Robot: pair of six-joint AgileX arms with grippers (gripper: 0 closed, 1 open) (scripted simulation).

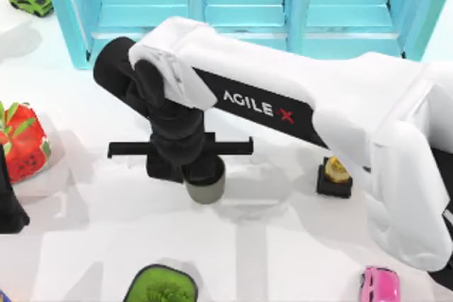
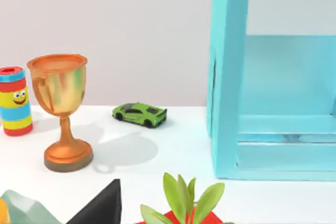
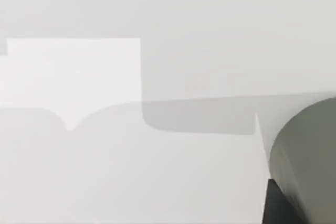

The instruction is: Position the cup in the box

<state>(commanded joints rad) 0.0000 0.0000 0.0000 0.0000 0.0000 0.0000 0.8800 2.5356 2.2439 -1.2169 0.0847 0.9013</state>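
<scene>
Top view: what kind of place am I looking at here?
Likely a computer-rendered test tabletop, not a real room: a flat white table, a turquoise box at the back, and scattered toy props like the green toy car and gold trophy.

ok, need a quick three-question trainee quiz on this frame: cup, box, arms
1. True or false: the cup already stands inside the blue box.
2. Which gripper is down at the cup, mid-table? A) left gripper B) right gripper C) both
3. Fill in: the toy car on the table by the box's left end is ___ in colour.

Key: 1 false, the cup is on the table in front of the box. 2 B. 3 green.
</scene>
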